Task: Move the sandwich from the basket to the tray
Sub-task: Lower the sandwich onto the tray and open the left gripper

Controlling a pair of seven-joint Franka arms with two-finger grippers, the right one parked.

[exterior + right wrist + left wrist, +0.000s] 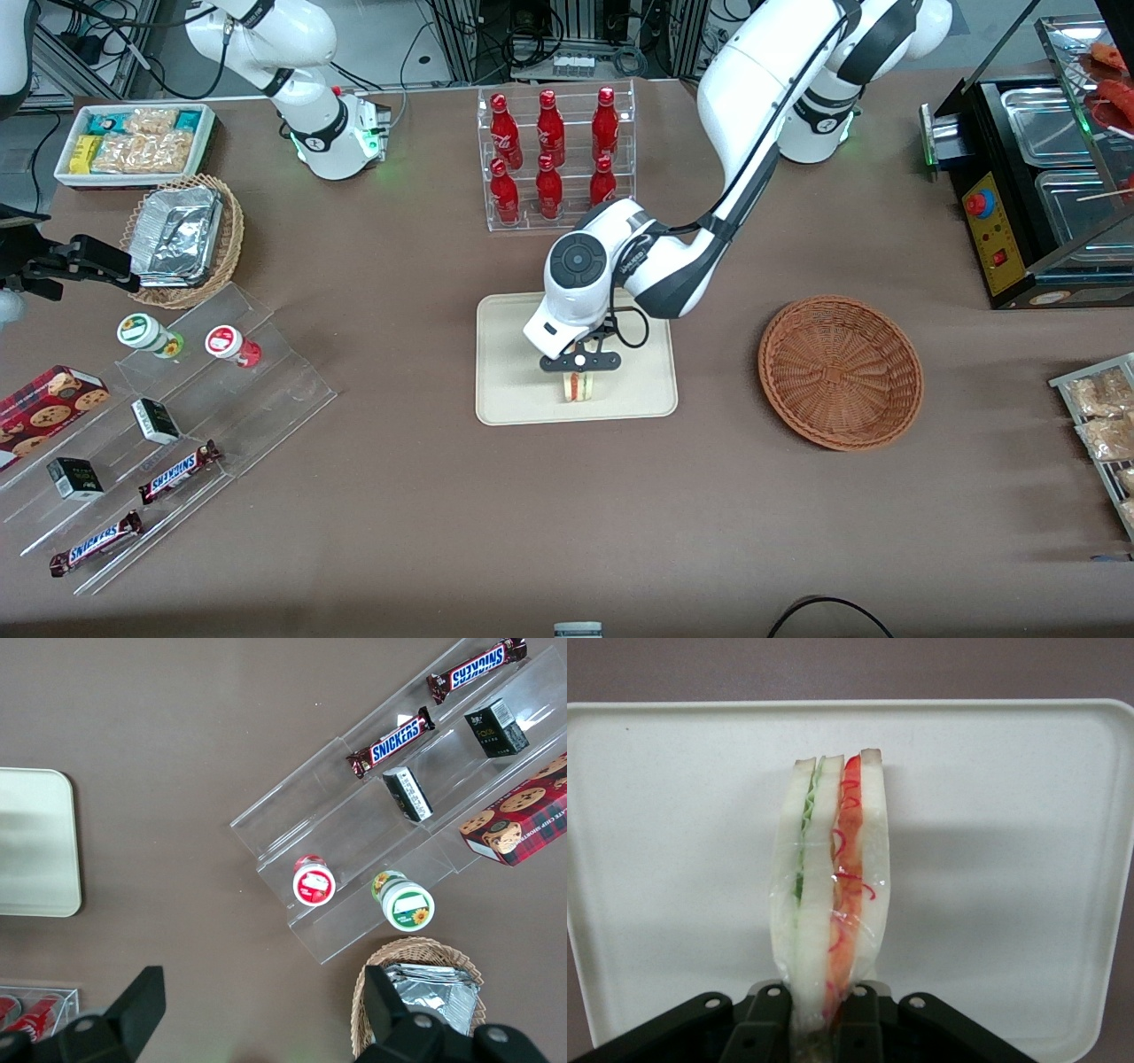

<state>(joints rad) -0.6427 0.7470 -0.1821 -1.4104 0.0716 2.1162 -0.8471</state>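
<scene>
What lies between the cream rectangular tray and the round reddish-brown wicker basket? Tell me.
In the front view, only bare brown tabletop separates the cream rectangular tray from the reddish-brown wicker basket. The gripper holds the sandwich over the tray.

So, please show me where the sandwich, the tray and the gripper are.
sandwich (830, 895): left wrist view, on its white bread edge.
tray (505, 354): front view, on its bare floor.
gripper (579, 372): front view, between the fingertips, above the tray.

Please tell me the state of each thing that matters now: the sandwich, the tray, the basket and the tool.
sandwich: held on edge over the tray
tray: holds nothing but the sandwich
basket: empty, upright
tool: shut on the sandwich, above the tray
</scene>
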